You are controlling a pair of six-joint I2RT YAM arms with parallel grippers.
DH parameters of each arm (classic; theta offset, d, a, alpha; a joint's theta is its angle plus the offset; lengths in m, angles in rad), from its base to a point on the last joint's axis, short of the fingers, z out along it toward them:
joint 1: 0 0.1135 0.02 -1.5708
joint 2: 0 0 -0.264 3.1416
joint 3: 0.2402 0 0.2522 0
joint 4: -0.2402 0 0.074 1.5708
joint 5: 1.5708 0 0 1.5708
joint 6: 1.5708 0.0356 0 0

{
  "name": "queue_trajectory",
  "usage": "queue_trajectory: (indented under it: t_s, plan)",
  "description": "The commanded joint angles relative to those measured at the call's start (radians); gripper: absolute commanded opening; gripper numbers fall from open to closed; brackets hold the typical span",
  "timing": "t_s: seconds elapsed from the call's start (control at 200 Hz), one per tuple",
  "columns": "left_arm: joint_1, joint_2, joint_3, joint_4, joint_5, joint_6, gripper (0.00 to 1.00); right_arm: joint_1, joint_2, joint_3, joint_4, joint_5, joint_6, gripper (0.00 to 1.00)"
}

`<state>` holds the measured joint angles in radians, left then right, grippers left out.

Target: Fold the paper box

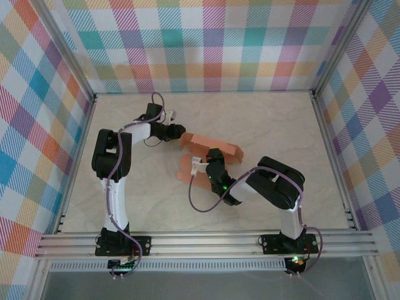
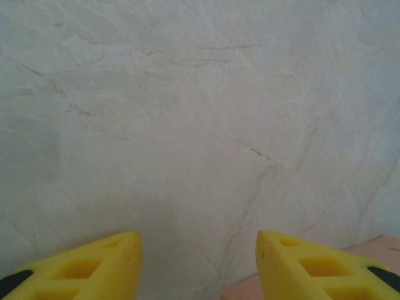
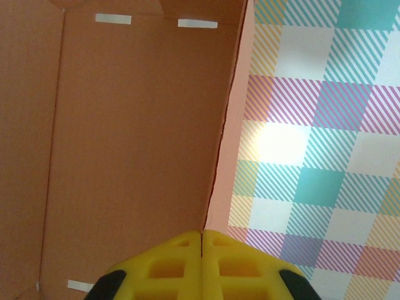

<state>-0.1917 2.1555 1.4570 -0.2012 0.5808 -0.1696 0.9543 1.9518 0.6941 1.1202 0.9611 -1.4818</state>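
— Plaid walls [image 1: 206,44] all round, pale marbled tabletop [image 1: 269,125] below. Looking for the paper box [image 1: 220,149].
— Found at the middle of the tabletop, half raised: one salmon-orange panel lifted, another lying flat toward the near edge.
— Right hand [image 3: 201,234]?
— Pressed together, apparently nipping the thin edge of an upright panel; probably meant to hold that wall standing along its crease.
— Left hand [image 2: 199,240]?
— Spread, nothing in the gap, hanging low over bare tabletop with a corner of card just beside it; likely lined up to take a flap.
— Look of the card?
— Plain, thin, scored into panels; small white strips [image 3: 113,19] near the folds on the inner face.
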Motion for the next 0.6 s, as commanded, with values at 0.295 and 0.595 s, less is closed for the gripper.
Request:
queue_trajectory:
  t_s: [0.295,0.595]
  plan:
    - [-0.002,-0.208,-0.261,0.209,0.053,0.011,0.54,-0.022,-0.038,0.047,-0.178,-0.058,0.098,0.0]
    - [-0.025,-0.278,-0.399,0.397,0.074,0.024,0.48,-0.032,-0.136,0.051,-0.482,-0.171,0.277,0.0]
